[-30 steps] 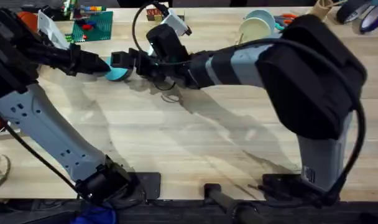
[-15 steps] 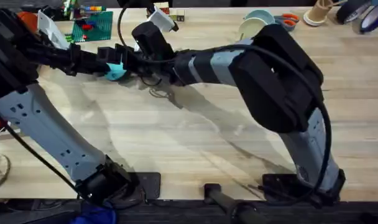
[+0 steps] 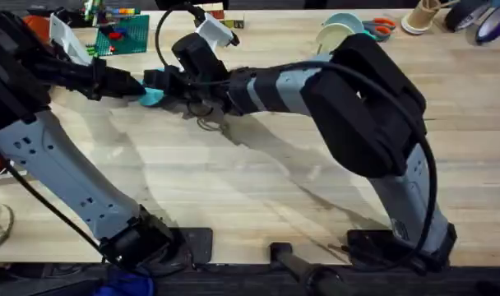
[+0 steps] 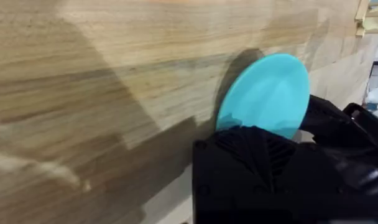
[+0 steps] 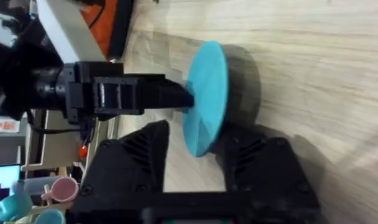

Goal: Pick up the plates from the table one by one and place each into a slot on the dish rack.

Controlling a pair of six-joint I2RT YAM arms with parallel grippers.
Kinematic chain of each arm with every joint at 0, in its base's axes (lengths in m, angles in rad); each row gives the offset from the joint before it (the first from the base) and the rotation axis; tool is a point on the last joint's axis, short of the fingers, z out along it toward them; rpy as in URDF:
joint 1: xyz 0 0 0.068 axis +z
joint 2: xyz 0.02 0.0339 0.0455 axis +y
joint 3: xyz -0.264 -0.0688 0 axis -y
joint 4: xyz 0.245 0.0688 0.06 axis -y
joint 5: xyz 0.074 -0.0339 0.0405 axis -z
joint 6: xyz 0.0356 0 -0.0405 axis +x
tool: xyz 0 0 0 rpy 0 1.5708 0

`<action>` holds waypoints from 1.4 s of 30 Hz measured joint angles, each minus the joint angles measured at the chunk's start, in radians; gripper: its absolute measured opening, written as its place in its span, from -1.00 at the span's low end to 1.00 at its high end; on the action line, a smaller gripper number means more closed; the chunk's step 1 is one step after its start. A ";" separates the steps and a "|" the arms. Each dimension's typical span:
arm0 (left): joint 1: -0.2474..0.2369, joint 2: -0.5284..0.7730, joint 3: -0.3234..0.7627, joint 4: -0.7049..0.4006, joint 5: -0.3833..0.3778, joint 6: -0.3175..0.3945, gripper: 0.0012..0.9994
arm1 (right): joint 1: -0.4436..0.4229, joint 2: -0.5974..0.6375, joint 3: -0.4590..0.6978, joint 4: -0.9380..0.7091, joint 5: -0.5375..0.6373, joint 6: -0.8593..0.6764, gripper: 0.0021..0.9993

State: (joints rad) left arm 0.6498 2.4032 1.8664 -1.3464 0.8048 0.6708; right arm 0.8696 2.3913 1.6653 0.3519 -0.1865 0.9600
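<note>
A turquoise plate [image 3: 154, 95] is held on edge above the surface [image 3: 258, 189], at the far left of the overhead view, between the two pincers. The left pincer [image 3: 139, 85] is seen closed on the plate's rim from the left; in the right wrist view its fingers [image 5: 170, 98] are pressed against the plate [image 5: 206, 96], one on each face. The right pincer [image 3: 164, 82] has been brought across the middle from the right, and its fingers [image 5: 139, 149] are set apart, one to each side of the disc's lower edge, with gaps visible, so the plate is straddled rather than gripped.

The relation on which the coming move turns is judged to be this: the plate's flat faces are lined up with the gap of the right pincer, and its rim lies between those fingers already. A handover from left to right appears to be prepared; the open fingers would need only to be closed before the left is released. If the left were let go first, the plate could be dropped to the surface.

No rack can be made out clearly, and two more plates [image 3: 342, 33] are stacked at the far edge, well apart.
</note>
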 joint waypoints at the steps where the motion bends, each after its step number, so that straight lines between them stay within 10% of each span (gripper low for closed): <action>1: 0.000 0.000 0.000 0.000 0.000 0.000 -0.92 | 0.000 0.000 0.000 -0.003 0.004 0.001 -0.10; 18: 0.003 0.000 0.001 0.003 0.001 0.000 -0.92 | 0.000 0.000 0.000 -0.058 0.015 0.005 -0.92; 42: 0.054 -0.016 0.000 0.034 -0.018 -0.022 -0.92 | -0.002 0.000 0.000 -0.061 0.000 0.005 -0.94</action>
State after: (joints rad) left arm 0.7036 2.3871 1.8660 -1.3127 0.7864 0.6488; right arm 0.8671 2.3913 1.6653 0.2909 -0.1868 0.9649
